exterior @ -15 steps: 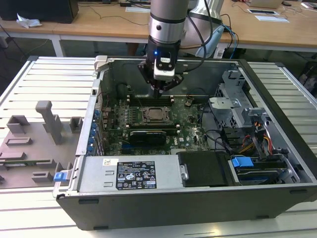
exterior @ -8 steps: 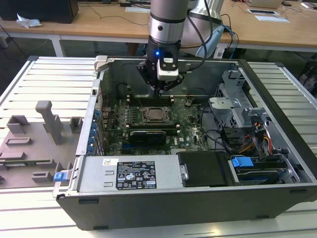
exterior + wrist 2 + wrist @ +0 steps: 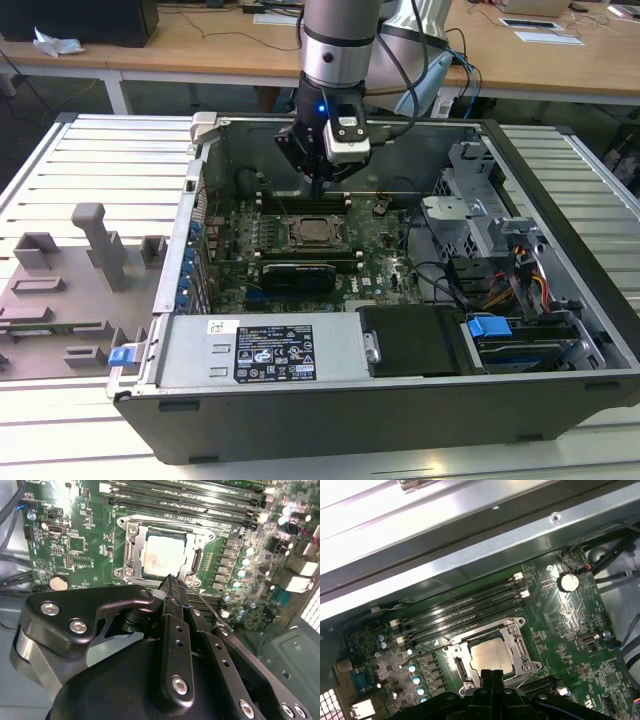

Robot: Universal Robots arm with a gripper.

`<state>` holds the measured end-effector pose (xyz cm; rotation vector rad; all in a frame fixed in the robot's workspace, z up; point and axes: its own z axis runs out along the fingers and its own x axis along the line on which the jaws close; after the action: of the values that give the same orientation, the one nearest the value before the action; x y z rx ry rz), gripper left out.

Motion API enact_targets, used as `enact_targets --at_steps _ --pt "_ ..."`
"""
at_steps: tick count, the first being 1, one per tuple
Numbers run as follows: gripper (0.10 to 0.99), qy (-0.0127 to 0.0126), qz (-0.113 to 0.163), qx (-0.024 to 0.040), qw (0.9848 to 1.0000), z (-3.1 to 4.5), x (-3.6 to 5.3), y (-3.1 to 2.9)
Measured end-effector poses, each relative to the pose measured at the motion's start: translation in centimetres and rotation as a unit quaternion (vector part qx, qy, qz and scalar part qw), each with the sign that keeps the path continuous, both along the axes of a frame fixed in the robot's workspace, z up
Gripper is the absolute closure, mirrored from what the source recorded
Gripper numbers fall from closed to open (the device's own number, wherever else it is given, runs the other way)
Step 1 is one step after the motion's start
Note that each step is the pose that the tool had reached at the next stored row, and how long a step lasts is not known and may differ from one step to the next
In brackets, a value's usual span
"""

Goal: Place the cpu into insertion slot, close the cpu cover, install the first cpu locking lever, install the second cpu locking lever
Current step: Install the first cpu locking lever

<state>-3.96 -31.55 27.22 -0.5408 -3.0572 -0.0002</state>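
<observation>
A slatted metal desk (image 3: 90,150) carries an open case (image 3: 400,410), its walls rising around the green board (image 3: 385,240). The gripper (image 3: 318,190) hangs over the memory slots (image 3: 300,203), near the case's far wall, jaws pressed together and holding nothing. In the second wrist view its tip lies over an edge of the cover (image 3: 132,550), which sits flat around the cpu (image 3: 162,555) in the slot (image 3: 195,559). A black card (image 3: 297,273) and power supply (image 3: 260,350) crowd the near side. A drive cage (image 3: 480,215) stands on the exterior view's right.

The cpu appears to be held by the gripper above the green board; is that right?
No: the cpu lies in the insertion slot on the green board, as the second wrist view shows; the gripper is above the board.
</observation>
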Motion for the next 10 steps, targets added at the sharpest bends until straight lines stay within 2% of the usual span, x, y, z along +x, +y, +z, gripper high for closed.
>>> enact_targets --at_steps 6,10 --pt "0.980 0.0000 0.032 0.0000 0.9995 0.00 0.00 0.00" --pt "0.980 0.0000 0.056 0.0000 0.9984 0.00 0.00 0.00"
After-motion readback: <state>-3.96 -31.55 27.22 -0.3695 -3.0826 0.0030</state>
